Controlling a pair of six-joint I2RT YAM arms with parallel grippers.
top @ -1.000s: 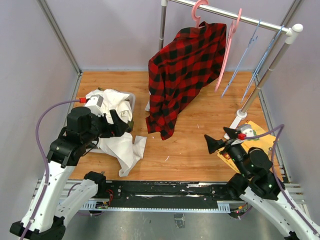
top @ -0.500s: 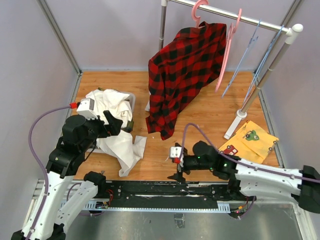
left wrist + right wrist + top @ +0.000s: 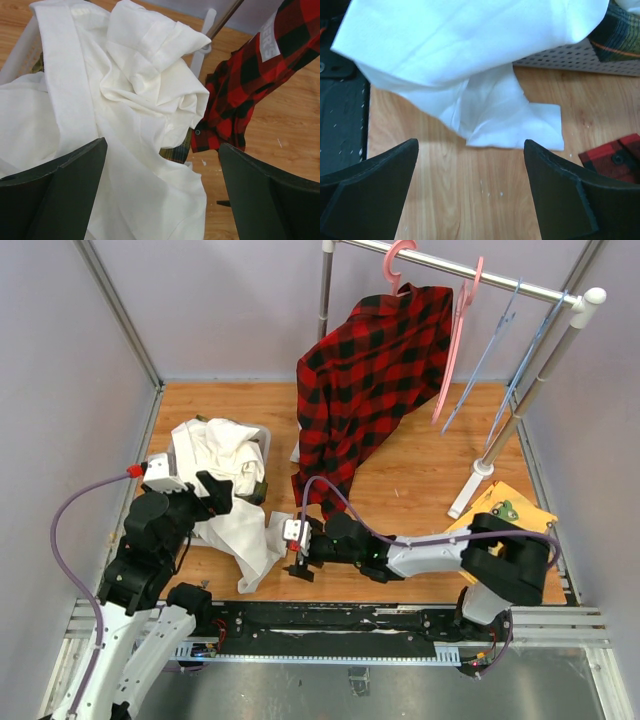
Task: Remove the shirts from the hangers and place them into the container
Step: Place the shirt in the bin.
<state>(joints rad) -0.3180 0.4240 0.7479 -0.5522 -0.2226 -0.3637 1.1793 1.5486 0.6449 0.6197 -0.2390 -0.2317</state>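
Shirts crowd the container (image 3: 20,52) so fully that only a strip of rim and a patch of perforated wall show. The white shirt (image 3: 135,95) lies heaped directly below and ahead of the left gripper (image 3: 162,145), whose fingers stand wide apart with nothing between them. A corner of the yellow-and-green plaid shirt (image 3: 177,152) peeks out just beyond those fingertips, the rest of it buried. The right gripper (image 3: 470,142) hovers over the table (image 3: 470,200), fingers spread and empty. Just past their tips white cloth spills over the container's side onto the wood; sleeve or hem cannot be told. The red plaid shirt (image 3: 370,390) hangs on a pink hanger (image 3: 398,260), its hem close beside the right gripper, its far side hidden.
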